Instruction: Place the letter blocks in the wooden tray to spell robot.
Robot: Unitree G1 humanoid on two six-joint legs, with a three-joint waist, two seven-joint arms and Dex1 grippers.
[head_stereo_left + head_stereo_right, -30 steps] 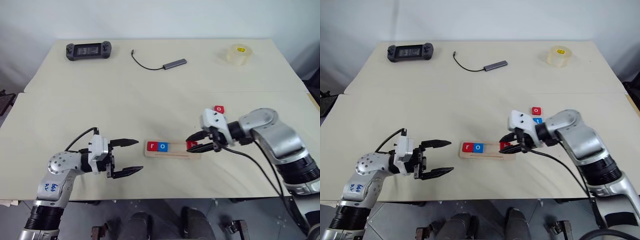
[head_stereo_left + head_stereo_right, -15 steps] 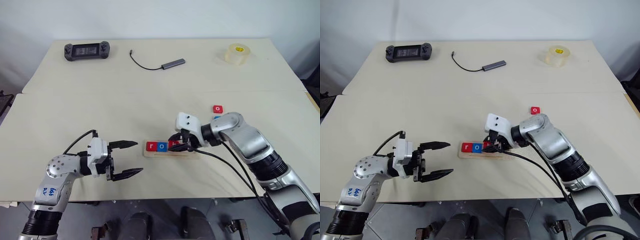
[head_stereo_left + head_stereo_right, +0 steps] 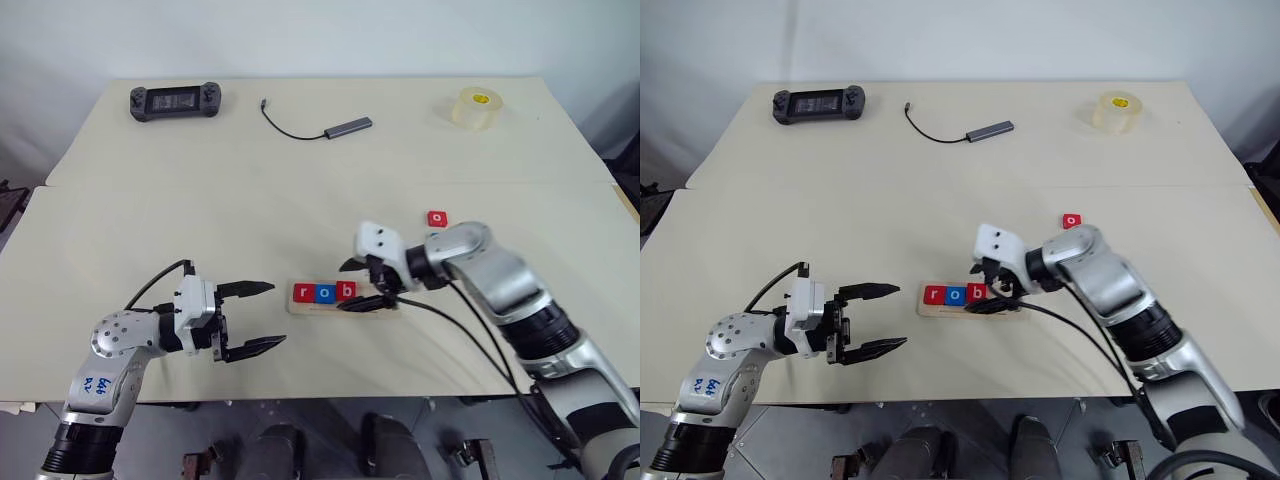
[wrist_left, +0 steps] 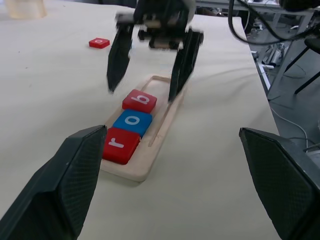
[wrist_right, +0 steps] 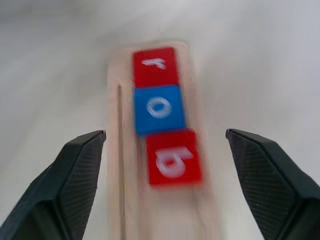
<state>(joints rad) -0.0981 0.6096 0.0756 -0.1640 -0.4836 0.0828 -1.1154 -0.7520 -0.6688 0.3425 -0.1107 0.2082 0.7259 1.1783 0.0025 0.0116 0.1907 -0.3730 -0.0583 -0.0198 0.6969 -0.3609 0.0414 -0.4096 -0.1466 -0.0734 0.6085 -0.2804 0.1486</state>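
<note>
The wooden tray (image 3: 315, 308) lies at the table's near middle. In its slot stand three letter blocks side by side: red r (image 3: 303, 293), blue o (image 3: 325, 293) and red b (image 3: 346, 291). My right gripper (image 3: 351, 286) hangs open just over the b, one finger on each side of the tray, holding nothing. In the right wrist view the b (image 5: 172, 156) sits free between the wide fingers (image 5: 75, 180). A loose red o block (image 3: 437, 218) lies beyond my right forearm. My left gripper (image 3: 277, 313) is open and empty, left of the tray.
A black game controller (image 3: 175, 101) lies at the far left, a grey USB hub with its cable (image 3: 347, 126) at the far middle, a roll of clear tape (image 3: 475, 107) at the far right. Bare tabletop surrounds the tray.
My right gripper carried the red b from the tray's right end leftward to beside the blue o, then opened and let it go. My left arm stayed put.
</note>
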